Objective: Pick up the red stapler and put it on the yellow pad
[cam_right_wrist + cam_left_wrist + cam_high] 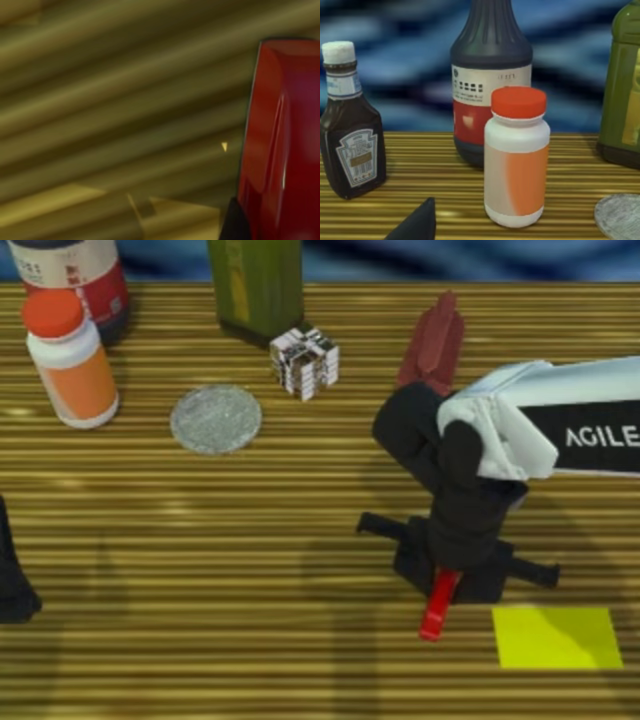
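Note:
The red stapler (437,608) is held just above the striped table at the front right, its far end hidden in my right gripper (452,578). The gripper hangs straight down over that end, low at the table. The right wrist view shows the stapler's glossy red body (282,145) very close, just above the table's stripes. The yellow pad (556,637) lies flat just right of the stapler, a small gap away, with nothing on it. My left gripper (12,590) is parked at the table's left edge, and one dark fingertip (420,222) shows far off-centre in its wrist view.
At the back left stand an orange-capped white bottle (70,360), a dark sauce bottle (80,275) and a green bottle (258,285). A grey round disc (215,419) and a small patterned cube (304,361) lie behind the middle. A dark maroon wedge (433,345) sits behind the right arm.

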You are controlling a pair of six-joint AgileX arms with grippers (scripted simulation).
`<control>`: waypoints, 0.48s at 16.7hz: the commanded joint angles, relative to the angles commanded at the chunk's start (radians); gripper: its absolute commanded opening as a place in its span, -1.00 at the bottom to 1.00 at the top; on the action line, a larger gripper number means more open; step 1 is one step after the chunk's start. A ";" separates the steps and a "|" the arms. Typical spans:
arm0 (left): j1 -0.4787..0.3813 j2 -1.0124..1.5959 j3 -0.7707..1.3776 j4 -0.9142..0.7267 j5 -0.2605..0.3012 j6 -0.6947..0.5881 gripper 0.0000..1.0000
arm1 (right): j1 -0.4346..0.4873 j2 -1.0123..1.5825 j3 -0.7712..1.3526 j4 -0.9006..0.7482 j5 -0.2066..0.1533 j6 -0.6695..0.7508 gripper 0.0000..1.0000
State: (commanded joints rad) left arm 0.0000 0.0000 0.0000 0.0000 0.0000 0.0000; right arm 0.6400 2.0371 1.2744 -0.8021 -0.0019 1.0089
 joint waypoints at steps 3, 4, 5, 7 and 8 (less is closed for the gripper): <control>0.000 0.000 0.000 0.000 0.000 0.000 1.00 | 0.000 0.000 0.000 0.000 0.000 0.000 -1.00; 0.000 0.000 0.000 0.000 0.000 0.000 1.00 | 0.000 0.000 0.000 0.000 0.000 0.000 -1.00; 0.000 0.000 0.000 0.000 0.000 0.000 1.00 | -0.002 -0.002 0.000 0.000 0.000 0.001 -1.00; 0.000 0.000 0.000 0.000 0.000 0.000 1.00 | -0.001 -0.006 0.014 -0.016 0.000 0.002 -1.00; 0.000 0.000 0.000 0.000 0.000 0.000 1.00 | 0.000 -0.013 0.032 -0.040 0.001 0.003 -1.00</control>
State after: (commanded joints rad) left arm 0.0000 0.0000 0.0000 0.0000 0.0000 0.0000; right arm 0.6396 2.0240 1.3068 -0.8424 -0.0013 1.0119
